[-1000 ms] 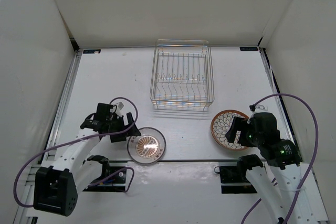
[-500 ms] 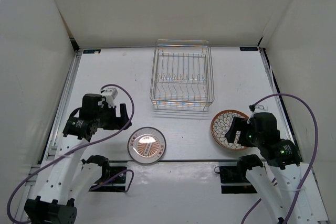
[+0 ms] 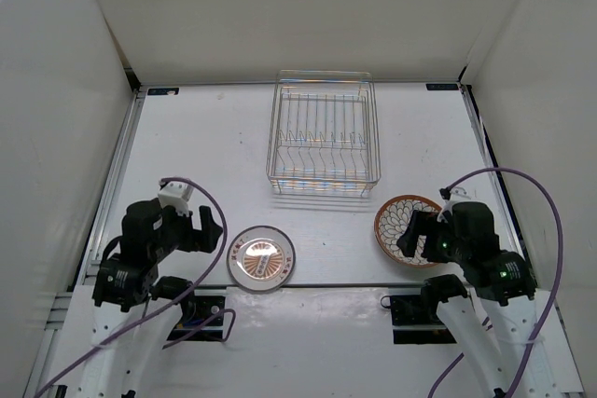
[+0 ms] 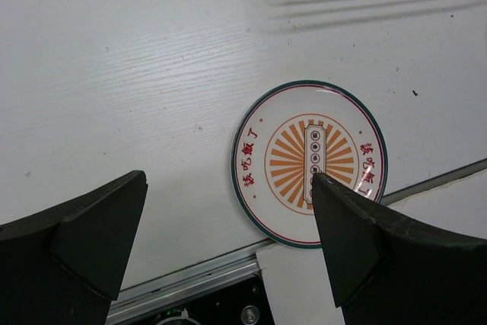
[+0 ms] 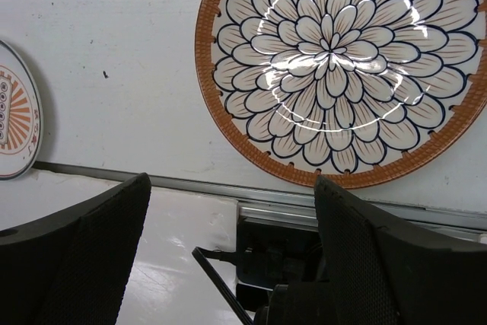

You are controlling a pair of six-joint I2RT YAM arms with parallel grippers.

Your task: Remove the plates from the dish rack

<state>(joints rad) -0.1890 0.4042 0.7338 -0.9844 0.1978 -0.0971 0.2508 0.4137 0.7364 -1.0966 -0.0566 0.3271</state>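
Pale plate [image 4: 309, 164] lying right of centre beneath wide-open left gripper [image 4: 228, 180], showing red characters [image 4: 249, 164] unreadable overhead; petal plate [image 5: 342, 66] filling upper frame beyond spread right gripper [image 5: 232, 180].

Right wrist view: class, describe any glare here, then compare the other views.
Right wrist: white glare arcs cross the petal plate. Top external: a bright reflection washes out the middle of the pale plate. Left wrist: that plate is glare-free, pattern crisp.
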